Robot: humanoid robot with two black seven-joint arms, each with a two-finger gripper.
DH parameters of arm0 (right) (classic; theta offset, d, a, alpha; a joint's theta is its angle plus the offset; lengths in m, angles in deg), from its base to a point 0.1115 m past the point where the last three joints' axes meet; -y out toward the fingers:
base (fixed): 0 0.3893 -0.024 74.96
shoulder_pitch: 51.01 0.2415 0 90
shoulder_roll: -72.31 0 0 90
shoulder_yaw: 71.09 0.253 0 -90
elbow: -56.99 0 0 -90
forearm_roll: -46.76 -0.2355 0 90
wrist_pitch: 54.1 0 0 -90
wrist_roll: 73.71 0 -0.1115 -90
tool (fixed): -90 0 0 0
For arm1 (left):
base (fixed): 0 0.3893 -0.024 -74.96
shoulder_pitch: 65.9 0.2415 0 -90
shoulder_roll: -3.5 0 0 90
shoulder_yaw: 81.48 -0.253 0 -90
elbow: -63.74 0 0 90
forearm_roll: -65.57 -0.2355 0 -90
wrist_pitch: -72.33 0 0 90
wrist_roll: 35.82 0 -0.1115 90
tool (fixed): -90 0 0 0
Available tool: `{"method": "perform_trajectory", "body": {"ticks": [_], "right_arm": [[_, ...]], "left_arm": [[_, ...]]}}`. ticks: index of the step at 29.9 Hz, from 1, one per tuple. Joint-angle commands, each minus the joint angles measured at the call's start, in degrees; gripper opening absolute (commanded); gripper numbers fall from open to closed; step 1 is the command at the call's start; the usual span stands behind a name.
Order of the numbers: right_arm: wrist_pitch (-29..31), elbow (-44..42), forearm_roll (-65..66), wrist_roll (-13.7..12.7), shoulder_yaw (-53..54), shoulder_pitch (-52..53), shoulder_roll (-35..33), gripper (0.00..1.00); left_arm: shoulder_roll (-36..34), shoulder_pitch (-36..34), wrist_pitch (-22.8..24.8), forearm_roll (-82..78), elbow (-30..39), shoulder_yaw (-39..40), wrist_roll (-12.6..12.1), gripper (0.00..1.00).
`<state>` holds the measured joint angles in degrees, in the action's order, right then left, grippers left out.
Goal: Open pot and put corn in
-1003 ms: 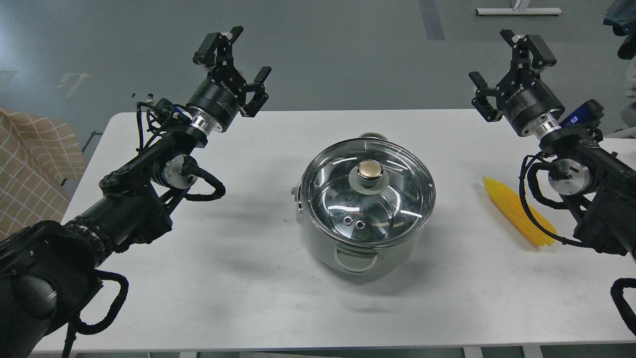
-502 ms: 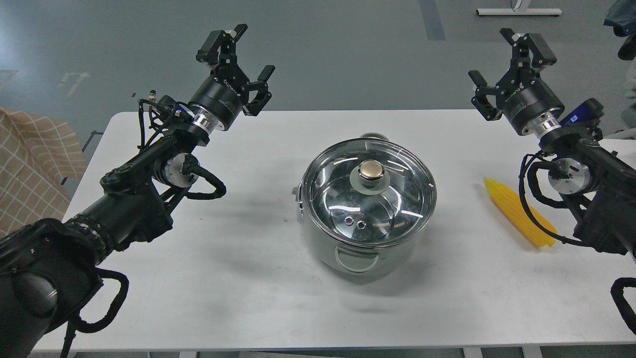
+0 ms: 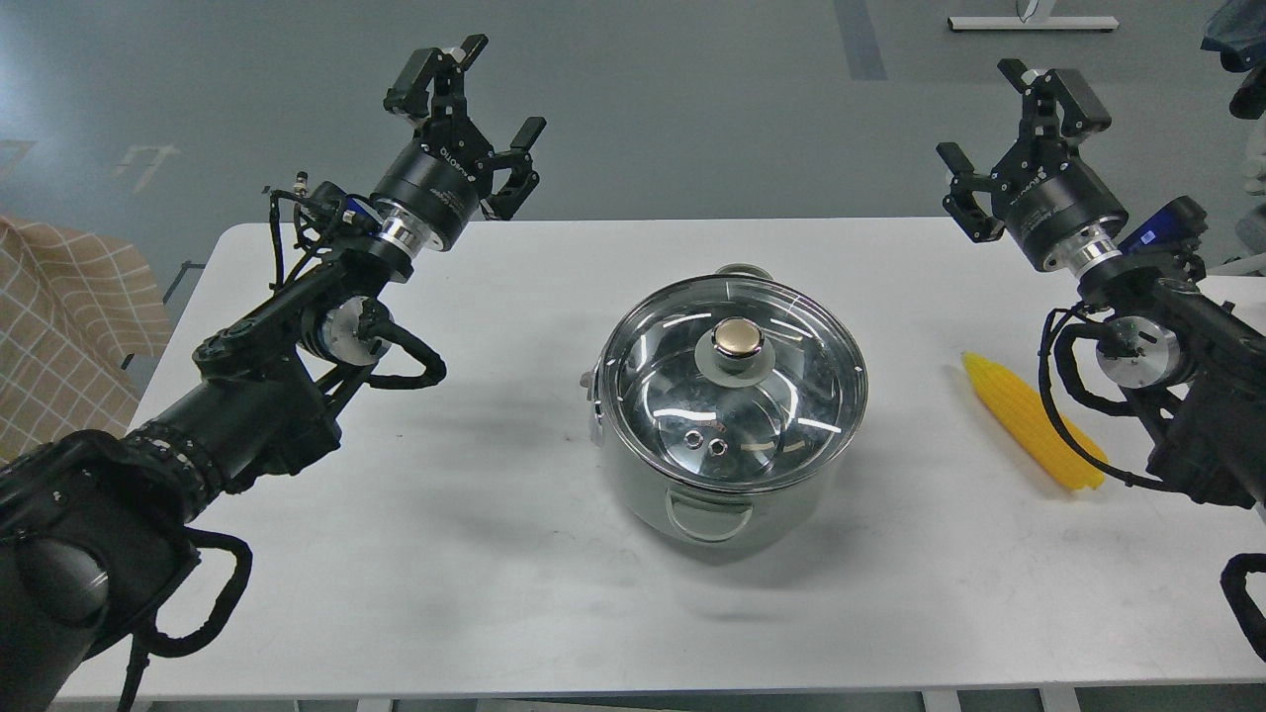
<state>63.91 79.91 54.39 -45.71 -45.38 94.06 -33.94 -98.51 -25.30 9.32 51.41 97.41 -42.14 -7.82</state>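
The shiny steel pot [image 3: 633, 489] stands at the middle of the white table [image 3: 475, 554]. A flat glass lid [image 3: 682, 410] with a brass-coloured knob [image 3: 738, 338] sits on it. The yellow corn [image 3: 1029, 420] lies on the table to the right, partly behind my right arm's cable. My left gripper [image 3: 477, 91] is open and empty, raised above the table's far left edge. My right gripper [image 3: 1001, 119] is open and empty, raised above the far right edge, beyond the corn.
A checked beige cloth [image 3: 59, 326] lies off the table at the left. Grey floor lies beyond the table's far edge. A white stand base [image 3: 1032, 22] is at the top right.
My left gripper has risen slightly and shifted a little to the left. My right gripper has barely moved. The pot, lid and corn have not moved.
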Motion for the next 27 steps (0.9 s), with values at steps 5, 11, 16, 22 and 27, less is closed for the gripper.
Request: {"method": "perform_trajectory", "body": {"ticks": [5,11,16,22,27], "right_arm": [[0.00,-0.07,-0.16,0.00,0.04,0.21,0.35,0.97],[0.00,-0.51,-0.16,0.00,0.04,0.56,0.61,0.98],[0.00,-1.13,-0.16,0.00,0.04,0.65,0.87,0.98],[0.00,-1.22,-0.16,0.00,-0.05,0.56,0.09,0.98],[0.00,-2.09,0.72,0.00,-0.40,0.56,0.00,0.98]], "left_arm": [[0.32,0.01,0.35,0.02,0.51,0.21,0.00,0.98],[0.14,0.01,0.87,0.01,0.51,0.21,0.00,0.98],[0.32,0.01,1.01,0.02,0.69,0.30,0.00,0.98],[0.06,-0.08,0.96,-0.07,1.66,0.12,0.00,0.98],[-1.34,-2.45,1.01,-4.62,3.32,-1.72,0.00,0.98]]}}
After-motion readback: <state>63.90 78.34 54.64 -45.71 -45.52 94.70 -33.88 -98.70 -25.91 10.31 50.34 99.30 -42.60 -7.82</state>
